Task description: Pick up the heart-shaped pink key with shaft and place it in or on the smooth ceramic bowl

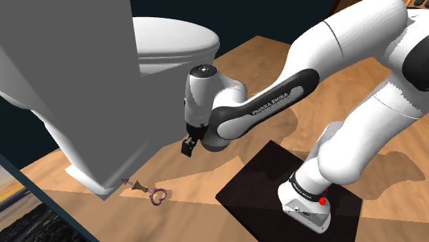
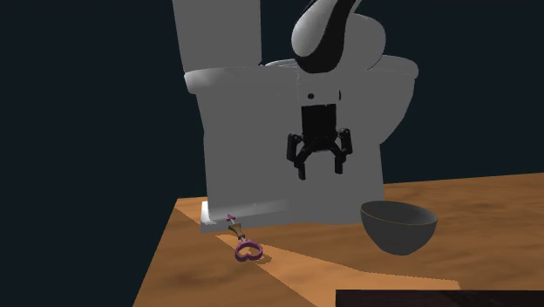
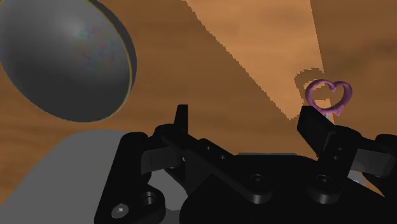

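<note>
- Gripper (image 2: 321, 171): we see the black claw hanging in the air in front of the grey toilet (image 2: 253, 148). Its 2 fingers (image 3: 314, 124) are spread wide, with nothing between them.
- Key (image 2: 243, 243): it lies flat on the wooden floor (image 2: 488, 205) near the floor's edge. Its shaft tip is just beside the toilet's base, and its pink-purple heart end points away from the toilet.
- Bowl (image 2: 398, 228): dark grey, it stands upright on the floor, well apart from the key toward the second exterior view's right. The gripper hangs above, between the 2.
- Wrist view: we find the key's heart just beyond 1 fingertip, untouched, and the bowl off past the other finger.
- Shoulder view: the key lies below the gripper, toward that view's left. A black panel (image 1: 268, 172) lies under the arm's base.
</note>
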`<action>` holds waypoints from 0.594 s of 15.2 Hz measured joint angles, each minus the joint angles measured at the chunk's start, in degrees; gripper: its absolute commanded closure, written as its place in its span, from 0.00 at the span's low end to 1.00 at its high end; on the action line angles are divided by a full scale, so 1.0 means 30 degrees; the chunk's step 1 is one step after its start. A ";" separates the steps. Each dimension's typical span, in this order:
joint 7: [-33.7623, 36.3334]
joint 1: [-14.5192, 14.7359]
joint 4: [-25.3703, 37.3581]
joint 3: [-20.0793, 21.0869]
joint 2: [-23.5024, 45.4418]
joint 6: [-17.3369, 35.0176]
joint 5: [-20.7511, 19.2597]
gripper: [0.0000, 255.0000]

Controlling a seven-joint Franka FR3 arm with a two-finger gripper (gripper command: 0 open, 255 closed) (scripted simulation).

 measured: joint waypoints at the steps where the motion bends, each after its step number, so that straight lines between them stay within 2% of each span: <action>1: 0.0477 0.0006 0.0377 0.0178 0.0822 0.0488 -0.0552 0.00; 6: 0.3181 0.0631 0.2339 0.0474 0.4705 0.2419 -0.3796 0.00; 9: 0.4811 0.1585 0.3786 0.0233 0.6762 0.2996 -0.5674 0.00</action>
